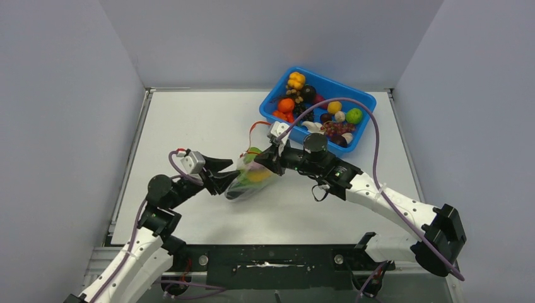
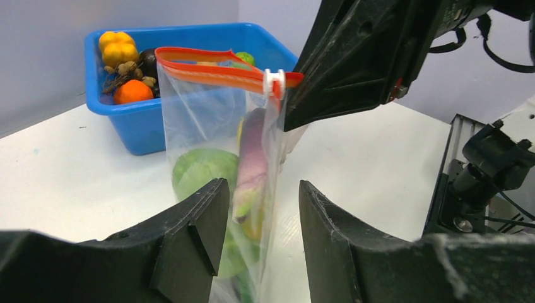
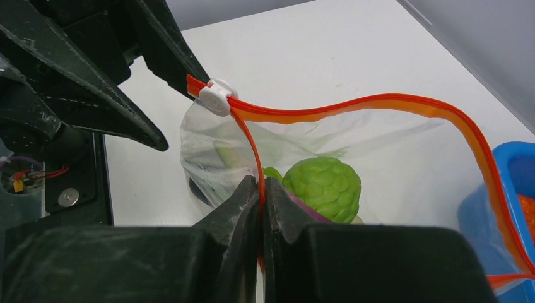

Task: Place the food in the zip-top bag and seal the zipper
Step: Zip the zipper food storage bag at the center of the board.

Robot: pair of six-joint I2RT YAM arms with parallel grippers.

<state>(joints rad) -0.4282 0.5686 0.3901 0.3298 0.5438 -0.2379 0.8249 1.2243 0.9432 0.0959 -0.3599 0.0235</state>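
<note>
1. Since several pieces of food [image 3: 322,186] already lie inside the zip-top bag [image 1: 249,183], the step in hand looks like the sealing; the zipper [image 3: 353,104] gapes in a wide loop, so the mouth is open
2. The bag hangs above the worktop [image 1: 189,120], about midway between its left and right edges and a little toward the near edge; more toys sit in the blue bin [image 2: 135,132] at the far right corner
3. The right gripper [image 3: 264,189] has its jaws pressed together on the zipper strip, not far from the white slider [image 2: 272,81], which sits at one end of the strip
4. The left gripper [image 2: 264,188] stands moderately wide, with the bag's lower body beyond its fingertips and no finger visibly pressing the film
5. Next, I judge, one claw must steady the strip's end while the other draws the slider along its full length; the limp film may buckle unless the strip is pulled taut
6. The right wrist view best shows the open loop and the pinch on the strip. The left wrist view best shows the left jaws' gap and a purple piece [image 2: 252,151] among the food. The top view gives the bag's place but not the right claw's state
</note>
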